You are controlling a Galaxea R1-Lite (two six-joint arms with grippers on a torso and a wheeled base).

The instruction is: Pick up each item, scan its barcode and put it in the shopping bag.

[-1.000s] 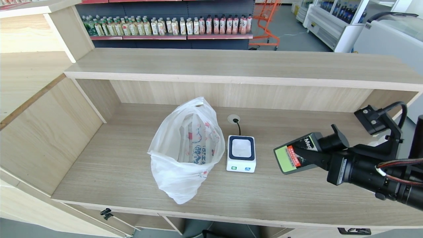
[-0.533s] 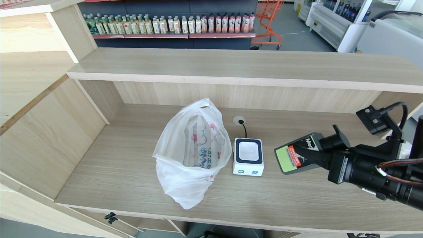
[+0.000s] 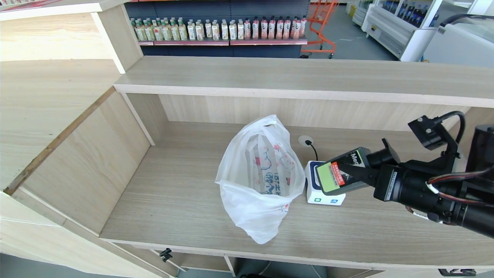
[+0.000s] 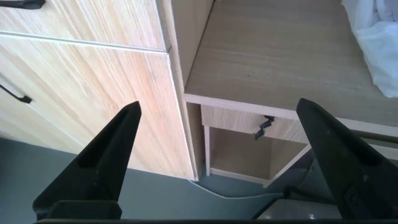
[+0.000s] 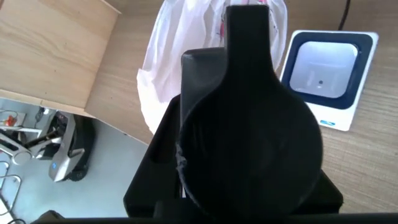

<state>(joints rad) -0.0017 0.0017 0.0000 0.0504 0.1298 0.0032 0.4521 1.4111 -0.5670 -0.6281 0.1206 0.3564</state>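
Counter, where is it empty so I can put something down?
The counter is bare between the side wall and the shopping bag, and along the front edge. It is crowded in the middle: bag, scanner and the held box bunch together.

This is a shop's checkout: a long shelf (image 3: 220, 42) of drink bottles (image 3: 216, 30) lines the aisle behind, a glass-fronted chiller (image 3: 397, 34) stands further right, and a barcode scanner (image 3: 323, 197) sits beside a plastic shopping bag (image 3: 258, 193) on the wooden surface (image 3: 173, 200).
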